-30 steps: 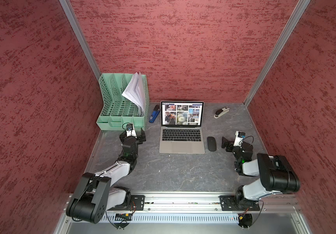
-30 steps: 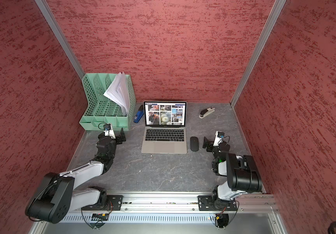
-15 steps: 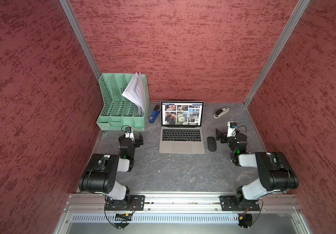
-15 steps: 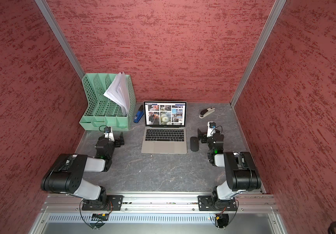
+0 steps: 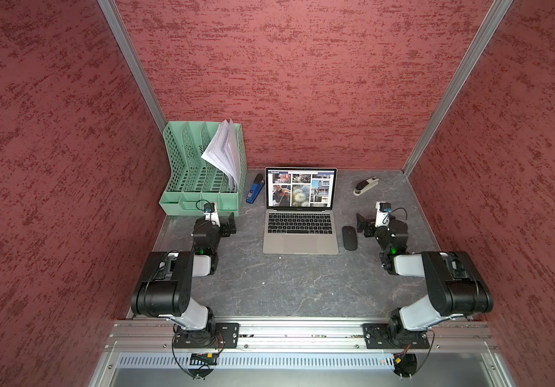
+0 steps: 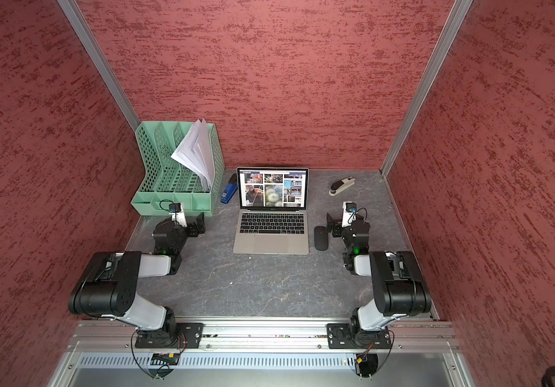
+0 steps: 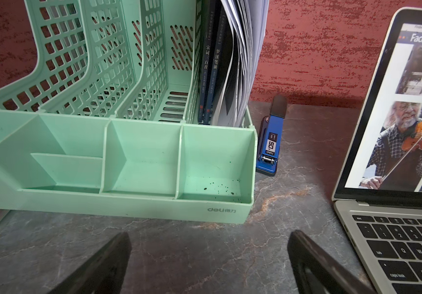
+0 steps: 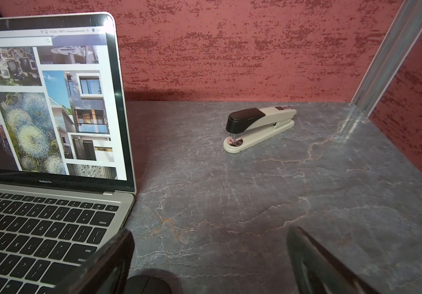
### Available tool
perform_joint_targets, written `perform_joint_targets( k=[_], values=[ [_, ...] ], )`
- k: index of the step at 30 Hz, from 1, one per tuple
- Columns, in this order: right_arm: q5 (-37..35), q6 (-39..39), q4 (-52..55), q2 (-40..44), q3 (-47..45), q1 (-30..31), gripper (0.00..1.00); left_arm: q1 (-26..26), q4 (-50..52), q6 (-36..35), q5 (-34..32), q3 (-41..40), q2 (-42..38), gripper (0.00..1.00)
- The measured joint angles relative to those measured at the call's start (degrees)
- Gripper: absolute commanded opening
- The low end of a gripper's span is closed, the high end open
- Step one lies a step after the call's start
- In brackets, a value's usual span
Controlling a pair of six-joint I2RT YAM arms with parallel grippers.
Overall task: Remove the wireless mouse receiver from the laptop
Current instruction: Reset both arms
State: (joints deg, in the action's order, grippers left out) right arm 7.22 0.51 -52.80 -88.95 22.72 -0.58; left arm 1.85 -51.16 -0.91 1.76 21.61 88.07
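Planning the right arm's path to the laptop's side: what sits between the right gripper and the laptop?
The black mouse lies on the table between the right gripper and the laptop; both top views show it.

Light is soft and even in both top views, coming from overhead, so the table point(image 5: 279, 284) only gets faint shadows under the arms. The walls point(image 5: 51, 167) bow a bit toward the frame edges, the usual wide-lens look. The laptop point(image 5: 300, 214) screen glows bright. Up close, it throws a dark shadow on the back wall, and there's pale glare on the table by the corner post point(image 8: 383, 56). The left gripper point(image 7: 208, 254), right gripper point(image 8: 210, 254) and mouse point(image 8: 146, 285) look dark and out of focus.
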Motion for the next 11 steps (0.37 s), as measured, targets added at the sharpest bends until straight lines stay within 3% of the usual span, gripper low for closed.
perform_joint_targets(
  k=[11],
  values=[
    [0.0, 0.0, 0.4, 0.0, 0.0, 0.0, 0.99, 0.0, 0.2, 0.0, 0.8, 0.0, 0.0, 1.00]
  ],
)
